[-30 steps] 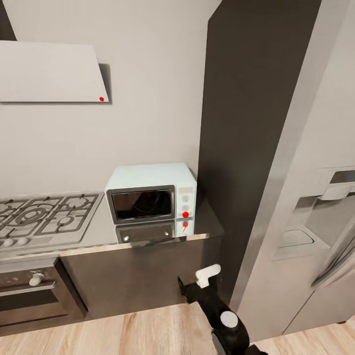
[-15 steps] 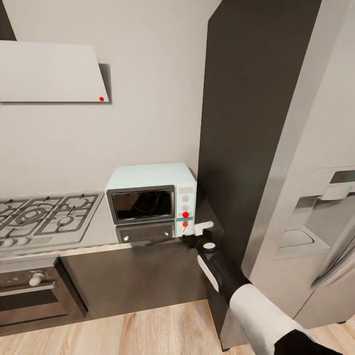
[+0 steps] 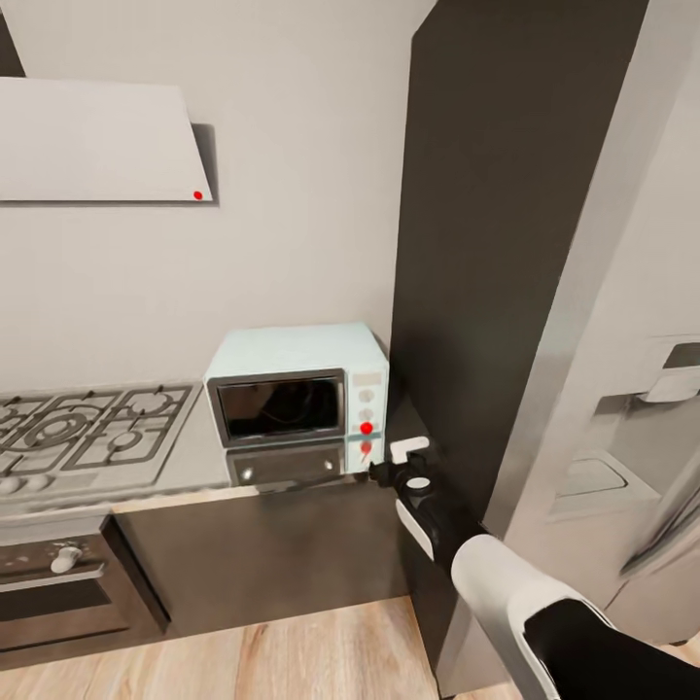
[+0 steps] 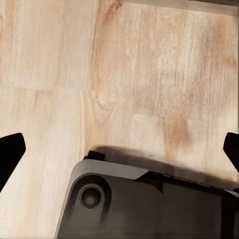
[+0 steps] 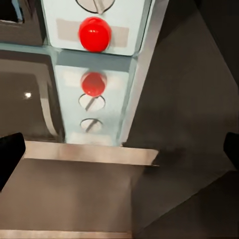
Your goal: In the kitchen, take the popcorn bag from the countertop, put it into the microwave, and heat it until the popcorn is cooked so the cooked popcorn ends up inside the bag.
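My right end effector [image 3: 397,465] spread wide, holding nothing, just below the microwave [image 3: 297,393] signal light [image 5: 94,34], at bench [image 3: 199,457] edge.

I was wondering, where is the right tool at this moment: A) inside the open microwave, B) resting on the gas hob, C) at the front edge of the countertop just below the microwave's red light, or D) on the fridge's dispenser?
C: the right tool sits at the countertop edge, just below the microwave and its red light.
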